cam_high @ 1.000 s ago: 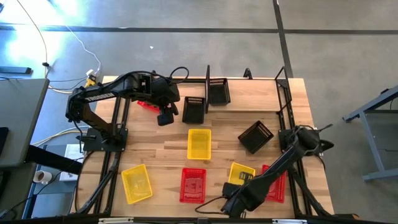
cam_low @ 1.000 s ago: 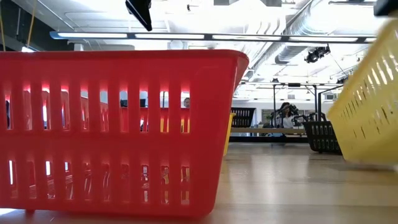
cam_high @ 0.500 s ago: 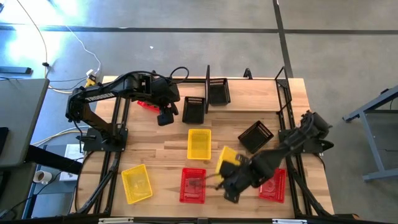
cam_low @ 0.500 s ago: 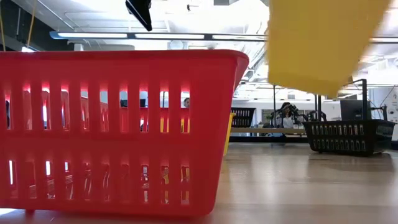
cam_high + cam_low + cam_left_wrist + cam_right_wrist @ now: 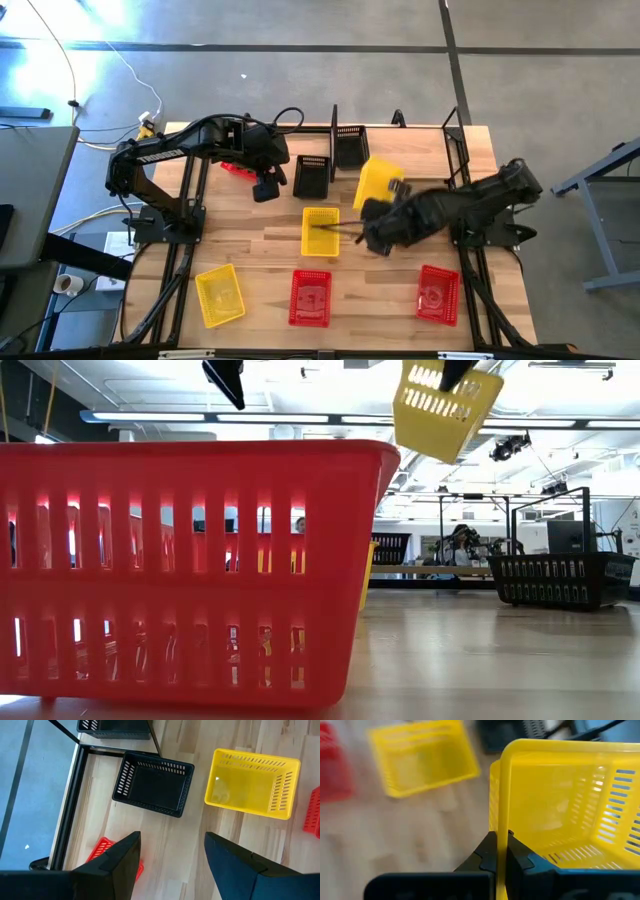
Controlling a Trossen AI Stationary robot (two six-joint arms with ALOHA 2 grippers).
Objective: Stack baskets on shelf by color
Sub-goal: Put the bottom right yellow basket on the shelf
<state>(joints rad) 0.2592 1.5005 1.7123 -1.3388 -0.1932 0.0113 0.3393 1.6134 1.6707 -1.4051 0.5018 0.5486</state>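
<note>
My right gripper [image 5: 383,205] is shut on a yellow basket [image 5: 378,182], carried high above the table [image 5: 445,400] just in front of the shelf [image 5: 400,122]. One black basket [image 5: 350,145] sits on the shelf's base, a second [image 5: 312,175] on the table to the left of it. A yellow basket [image 5: 320,230] rests mid-table, another [image 5: 220,295] near the left corner. Red baskets [image 5: 310,297] [image 5: 438,295] stand by the near edge. My left gripper [image 5: 172,855] hangs open over the far left, above a red basket [image 5: 112,855]. My right gripper pinches the yellow basket's rim [image 5: 502,827] between its two fingers, one finger [image 5: 487,852] on each side of the wall. The basket is lifted clear of the table and tilted [image 5: 445,400].
A third black basket [image 5: 560,580] stands on the table right of centre, under my right arm in the high view. The shelf's upright posts [image 5: 333,130] [image 5: 455,130] rise at the far edge. Bare wood lies between the middle yellow basket and the near row.
My right gripper, shut on the yellow basket, has lifted it clear of the table near the near edge and carried it up and toward the far edge, to just before the shelf. The basket has tipped on the way.
</note>
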